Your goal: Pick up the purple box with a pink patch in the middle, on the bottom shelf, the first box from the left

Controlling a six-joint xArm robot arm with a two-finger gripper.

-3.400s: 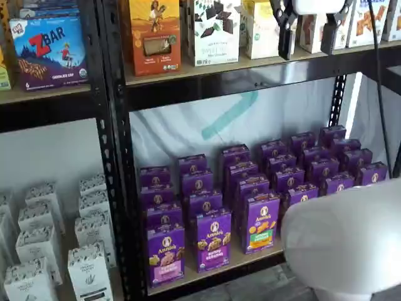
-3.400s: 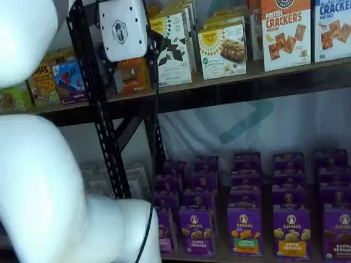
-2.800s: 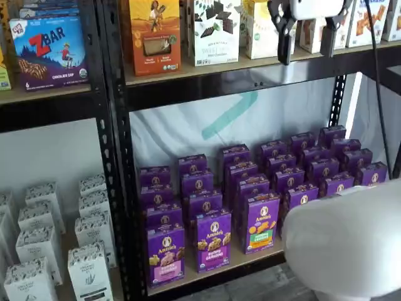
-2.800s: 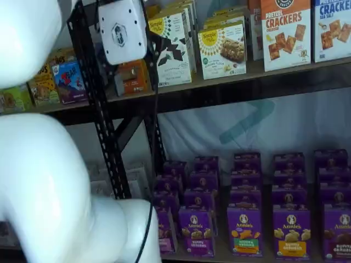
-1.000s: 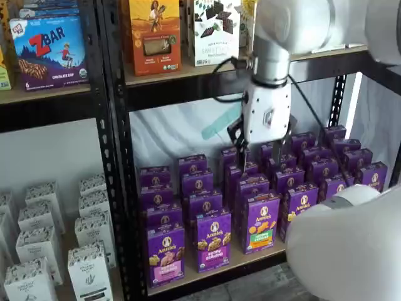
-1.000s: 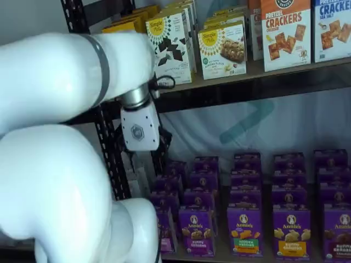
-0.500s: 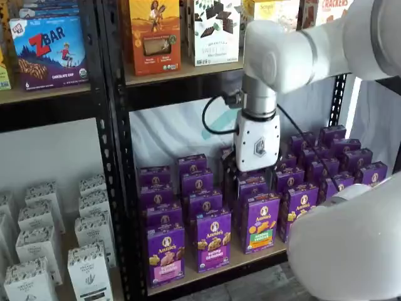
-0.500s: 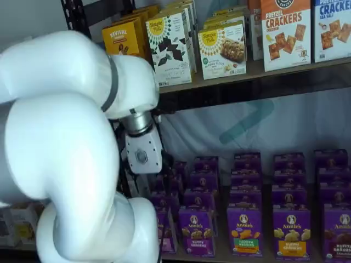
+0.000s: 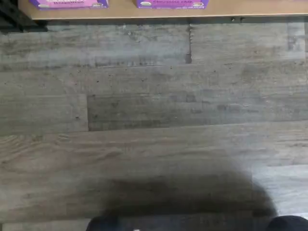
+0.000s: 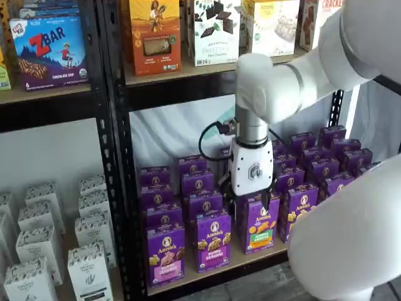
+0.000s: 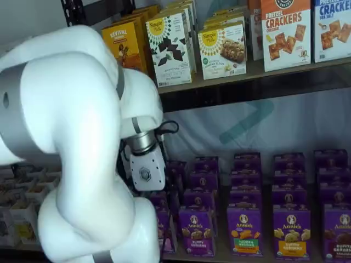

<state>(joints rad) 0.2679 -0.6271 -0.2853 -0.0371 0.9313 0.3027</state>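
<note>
The purple box (image 10: 165, 254) is seen upright at the front of the bottom shelf (image 10: 216, 268), beside the black post (image 10: 119, 188). The gripper (image 10: 249, 210) is held well to the side of the purple box, over the floor in front of the shelf. Its fingers are largely hidden, but its jaws are spread fully apart, nothing being seen between them.

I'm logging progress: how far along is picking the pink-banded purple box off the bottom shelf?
Done: nothing yet. The purple box stands untouched on the bottom shelf. In hand: the gripper, open and empty, hangs in front of cartons further along the row. Left: line up with the box, close, lift.
</note>
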